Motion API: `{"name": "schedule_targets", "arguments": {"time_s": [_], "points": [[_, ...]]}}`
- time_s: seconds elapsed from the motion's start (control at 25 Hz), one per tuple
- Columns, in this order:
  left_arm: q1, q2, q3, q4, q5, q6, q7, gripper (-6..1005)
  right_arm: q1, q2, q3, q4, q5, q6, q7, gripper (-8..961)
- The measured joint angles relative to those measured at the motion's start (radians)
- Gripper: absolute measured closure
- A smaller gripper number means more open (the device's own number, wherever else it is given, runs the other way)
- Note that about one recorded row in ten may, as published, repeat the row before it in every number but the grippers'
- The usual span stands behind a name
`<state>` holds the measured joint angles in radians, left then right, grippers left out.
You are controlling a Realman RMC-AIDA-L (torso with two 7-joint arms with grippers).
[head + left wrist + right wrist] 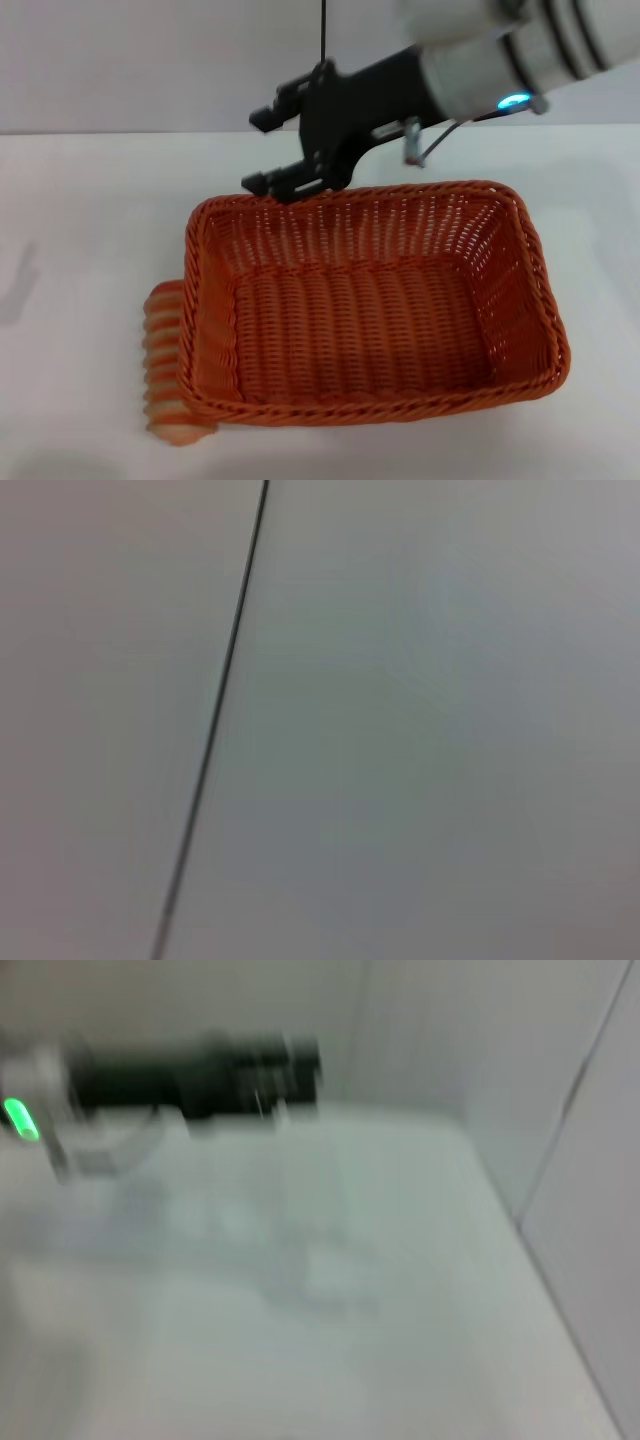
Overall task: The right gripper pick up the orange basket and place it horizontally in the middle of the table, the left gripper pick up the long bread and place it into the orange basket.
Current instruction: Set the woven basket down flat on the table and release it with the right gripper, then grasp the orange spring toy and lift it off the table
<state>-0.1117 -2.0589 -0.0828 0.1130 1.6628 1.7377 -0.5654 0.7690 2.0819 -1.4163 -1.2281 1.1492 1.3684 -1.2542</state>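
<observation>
The orange basket (370, 305) rests flat on the white table (80, 250), its long side running left to right. The long bread (163, 362), striped orange and cream, lies against the basket's left wall, partly tucked under the rim. My right gripper (262, 150) hovers at the basket's far left corner. It is open, and its lower finger sits just above the braided rim with nothing held. In the right wrist view a blurred black gripper (200, 1080) with a green light, which I take for my left gripper, sits far back over the table.
A thin dark seam in the wall runs down behind the right gripper. The left wrist view shows only a pale wall with a dark seam (215, 720). Bare tabletop lies to the left of the bread and behind the basket.
</observation>
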Motion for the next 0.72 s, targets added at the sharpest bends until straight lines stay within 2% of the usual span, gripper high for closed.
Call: {"name": "schedule_targets", "arguments": {"time_s": [0.04, 0.08, 0.12, 0.16, 0.2, 0.24, 0.28, 0.32, 0.36, 0.4, 0.44, 0.48, 0.52, 0.56, 0.6, 0.68, 0.72], "points": [[-0.008, 0.000, 0.019, 0.050, 0.000, 0.007, -0.086, 302, -0.026, 0.000, 0.035, -0.020, 0.047, 0.028, 0.000, 287], [-0.008, 0.000, 0.019, 0.050, 0.000, 0.007, -0.086, 302, -0.076, -0.001, 0.109, -0.047, 0.123, 0.081, -0.001, 287], [-0.008, 0.000, 0.019, 0.050, 0.000, 0.007, -0.086, 303, -0.076, -0.001, 0.109, -0.047, 0.123, 0.081, -0.001, 287], [-0.012, 0.000, 0.029, 0.076, 0.000, 0.012, -0.138, 303, -0.127, -0.001, 0.190, -0.059, 0.192, 0.129, -0.007, 287], [-0.024, 0.000, 0.090, 0.237, 0.000, 0.053, -0.354, 303, -0.150, 0.000, 0.227, -0.056, 0.219, 0.154, -0.012, 287], [-0.024, 0.000, 0.090, 0.237, 0.000, 0.053, -0.354, 303, -0.150, 0.000, 0.227, -0.056, 0.219, 0.154, -0.012, 287], [-0.026, 0.000, 0.131, 0.334, 0.001, 0.073, -0.466, 303, -0.200, 0.000, 0.322, -0.032, 0.281, 0.212, -0.040, 287], [-0.026, 0.000, 0.131, 0.334, 0.001, 0.073, -0.466, 303, -0.200, 0.000, 0.322, -0.032, 0.281, 0.212, -0.040, 287], [-0.026, 0.000, 0.131, 0.334, 0.001, 0.073, -0.466, 303, -0.251, -0.003, 0.413, 0.014, 0.348, 0.270, -0.090, 287], [-0.028, 0.000, 0.208, 0.503, 0.000, 0.097, -0.638, 304, -0.251, -0.003, 0.413, 0.014, 0.348, 0.270, -0.090, 287], [-0.028, 0.001, 0.236, 0.550, 0.001, 0.101, -0.680, 304, -0.289, -0.005, 0.461, 0.046, 0.395, 0.297, -0.125, 287], [-0.027, 0.004, 0.295, 0.640, 0.003, 0.103, -0.744, 304, -0.357, -0.009, 0.521, 0.088, 0.471, 0.318, -0.177, 287], [-0.027, 0.004, 0.295, 0.640, 0.003, 0.103, -0.744, 304, -0.357, -0.009, 0.521, 0.088, 0.471, 0.318, -0.177, 287], [-0.027, 0.013, 0.351, 0.711, 0.015, 0.108, -0.786, 304, -0.433, -0.009, 0.563, 0.119, 0.544, 0.322, -0.223, 287], [-0.029, 0.019, 0.381, 0.746, 0.026, 0.114, -0.806, 304, -0.433, -0.009, 0.563, 0.119, 0.544, 0.322, -0.223, 287], [-0.038, 0.033, 0.424, 0.792, 0.044, 0.128, -0.831, 304, -0.528, -0.007, 0.594, 0.173, 0.638, 0.333, -0.254, 287], [-0.038, 0.033, 0.424, 0.792, 0.044, 0.128, -0.831, 305, -0.528, -0.007, 0.594, 0.173, 0.638, 0.333, -0.254, 287]]}}
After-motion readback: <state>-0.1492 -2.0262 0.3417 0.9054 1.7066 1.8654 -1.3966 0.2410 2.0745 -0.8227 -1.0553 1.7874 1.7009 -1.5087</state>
